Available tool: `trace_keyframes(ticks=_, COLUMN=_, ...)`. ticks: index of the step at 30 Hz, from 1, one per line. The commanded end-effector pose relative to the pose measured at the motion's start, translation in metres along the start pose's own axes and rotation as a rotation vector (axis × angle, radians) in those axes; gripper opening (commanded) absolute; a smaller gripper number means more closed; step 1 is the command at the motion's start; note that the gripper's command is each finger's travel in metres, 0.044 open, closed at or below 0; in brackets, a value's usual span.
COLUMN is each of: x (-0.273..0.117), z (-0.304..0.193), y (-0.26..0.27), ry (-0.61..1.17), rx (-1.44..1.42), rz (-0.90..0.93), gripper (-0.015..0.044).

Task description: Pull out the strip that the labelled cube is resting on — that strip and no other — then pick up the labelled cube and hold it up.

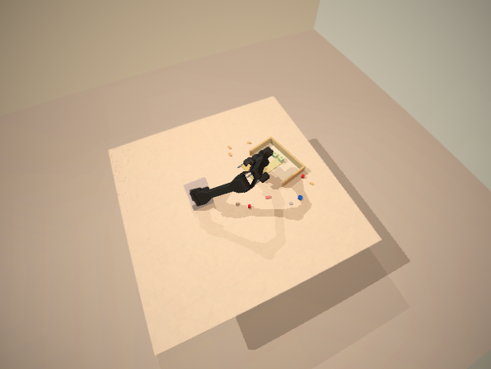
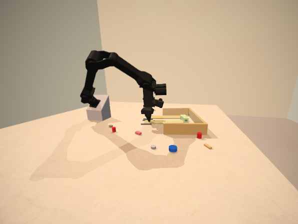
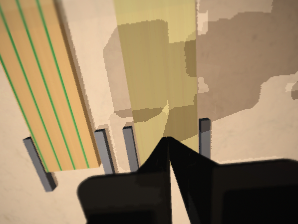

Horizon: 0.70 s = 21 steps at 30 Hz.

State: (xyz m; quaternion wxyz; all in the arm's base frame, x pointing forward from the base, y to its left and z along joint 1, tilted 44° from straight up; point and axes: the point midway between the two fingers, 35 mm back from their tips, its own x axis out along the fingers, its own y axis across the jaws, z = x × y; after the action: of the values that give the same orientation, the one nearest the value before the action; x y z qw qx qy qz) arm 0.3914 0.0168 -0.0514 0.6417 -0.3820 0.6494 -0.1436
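Apparently the labelled cube [image 1: 281, 158] [image 2: 185, 119] sits inside the wooden tray [image 1: 288, 153] [image 2: 185, 129], on the far part of the yellow strip [image 1: 273, 166] [image 2: 171, 122] [image 3: 159, 65]. The striped strip [image 2: 165, 117] [image 3: 55, 95] lies beside it. Over the yellow strip's near end, the tool [image 2: 149, 121] [image 3: 166, 141] points down, narrow, its tips together with nothing between them. The step in hand looks like drawing out that strip; next, probably press lightly and drag it away from the tray, then lift the cube off the bench [image 1: 247, 280] [image 2: 112, 195].
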Motion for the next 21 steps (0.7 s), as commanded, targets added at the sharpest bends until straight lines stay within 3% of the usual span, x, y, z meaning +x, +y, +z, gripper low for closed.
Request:
trace_keyframes(ticks=1, x=0.0041, z=0.0001, y=-0.0009, ry=0.005, rx=-0.003, rz=-0.005, gripper=0.0000)
trace_keyframes(ticks=21, x=0.0058, z=-0.0010, y=-0.0011, ry=0.005, rx=-0.003, rz=-0.005, gripper=0.0000)
